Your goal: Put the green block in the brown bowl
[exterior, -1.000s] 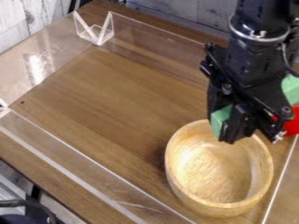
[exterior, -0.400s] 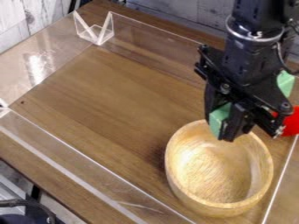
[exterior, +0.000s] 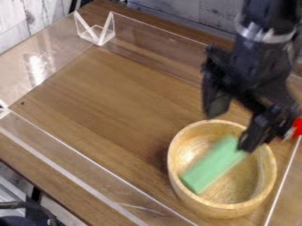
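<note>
The claw (exterior: 245, 119) hangs open above the brown bowl (exterior: 189, 190), its two dark fingers spread wide and nothing between them — we read that as a release made on purpose, right over the target. The whole hand is smeared with motion blur, so we cannot make out fine detail of the fingertips, though the gap between them is plain.

The green block (exterior: 216, 165) now lies inside the bowl, apart from the claw. It rests on a slant, one end low towards the near left of the bowl's floor and the other pointing up towards the far right, under the claw's right finger. That tilt fits a long bar that is shorter than the bowl is wide; it leans on the curved inner wall rather than lying flat. We cannot tell whether it has come to rest or is sliding.

The bowl sits at the near right corner of the wooden table (exterior: 106, 97), inside a clear plastic border (exterior: 48, 146). A small clear stand (exterior: 94, 28) occupies the far left, well apart from the action. A red object (exterior: 296, 126) peeks out at the right edge, just beside the arm — too hidden for us to name.

In our judgement the task is all but done — the arm need only lift clear.
</note>
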